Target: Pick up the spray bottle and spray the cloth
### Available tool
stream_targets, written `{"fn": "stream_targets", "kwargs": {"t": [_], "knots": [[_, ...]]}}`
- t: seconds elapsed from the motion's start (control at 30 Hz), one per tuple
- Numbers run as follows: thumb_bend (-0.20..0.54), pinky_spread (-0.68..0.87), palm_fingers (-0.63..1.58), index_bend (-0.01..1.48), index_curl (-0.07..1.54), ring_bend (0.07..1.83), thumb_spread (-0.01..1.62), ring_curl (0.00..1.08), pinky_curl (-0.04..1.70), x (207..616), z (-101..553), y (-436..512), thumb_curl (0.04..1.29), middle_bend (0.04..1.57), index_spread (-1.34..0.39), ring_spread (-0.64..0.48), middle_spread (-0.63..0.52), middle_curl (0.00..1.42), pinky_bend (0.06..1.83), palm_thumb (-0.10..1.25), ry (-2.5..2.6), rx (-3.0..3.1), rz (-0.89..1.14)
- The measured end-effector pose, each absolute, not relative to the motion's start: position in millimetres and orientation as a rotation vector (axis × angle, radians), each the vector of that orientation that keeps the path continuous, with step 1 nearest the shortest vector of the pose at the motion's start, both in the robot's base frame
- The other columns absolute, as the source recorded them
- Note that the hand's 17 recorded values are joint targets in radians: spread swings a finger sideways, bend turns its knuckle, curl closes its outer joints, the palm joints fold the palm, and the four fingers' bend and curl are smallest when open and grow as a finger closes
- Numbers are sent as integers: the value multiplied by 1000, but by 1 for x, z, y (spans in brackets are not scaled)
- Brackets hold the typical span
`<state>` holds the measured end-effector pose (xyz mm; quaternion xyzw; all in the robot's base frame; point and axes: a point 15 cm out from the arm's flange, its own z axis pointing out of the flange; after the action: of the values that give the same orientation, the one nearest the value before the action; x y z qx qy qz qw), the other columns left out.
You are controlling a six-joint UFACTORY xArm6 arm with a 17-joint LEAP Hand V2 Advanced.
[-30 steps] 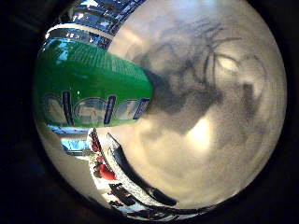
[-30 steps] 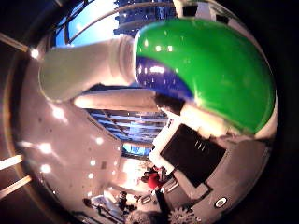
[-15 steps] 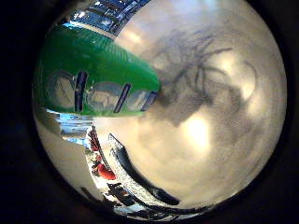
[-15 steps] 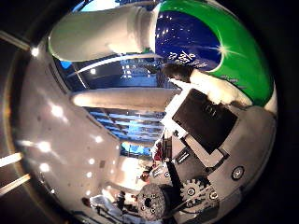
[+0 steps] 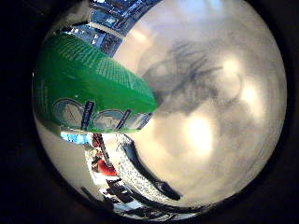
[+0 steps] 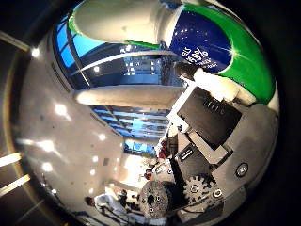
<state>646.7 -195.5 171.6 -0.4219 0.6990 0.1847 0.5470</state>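
While apparently gripped, spray bottle [image 6: 221, 52] touches fingers [image 6: 214, 84].

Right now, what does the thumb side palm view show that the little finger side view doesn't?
Only the thumb side view shows the hand, its black and white parts lying against the bottle, plus the bottle's white top and blue label patch. Only the little finger side view shows the pale surface with a dark shadow on it. Both show the green spray bottle close to the palm.
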Motion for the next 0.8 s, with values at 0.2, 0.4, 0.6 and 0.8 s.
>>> {"fn": "stream_targets", "kwargs": {"t": [0.2, 0.4, 0.6, 0.8], "knots": [[-27, -261, 1217, 552, 776, 1333, 487, 513, 547, 625, 209, -206, 672, 1114, -393, -185, -148, 610, 1335, 1002, 1616, -1105, 418], [-30, -225, 1183, 598, 833, 1378, 478, 529, 599, 592, 239, -209, 711, 1156, -397, -175, -139, 627, 1350, 992, 1583, -1254, 427], [-30, -221, 1178, 599, 858, 1385, 481, 528, 623, 546, 251, -197, 727, 1163, -392, -174, -137, 628, 1336, 985, 1590, -1519, 485], [-31, -229, 1176, 593, 875, 1388, 485, 527, 643, 513, 276, -199, 741, 1166, -392, -174, -136, 628, 1319, 978, 1609, -1799, 432]]}}
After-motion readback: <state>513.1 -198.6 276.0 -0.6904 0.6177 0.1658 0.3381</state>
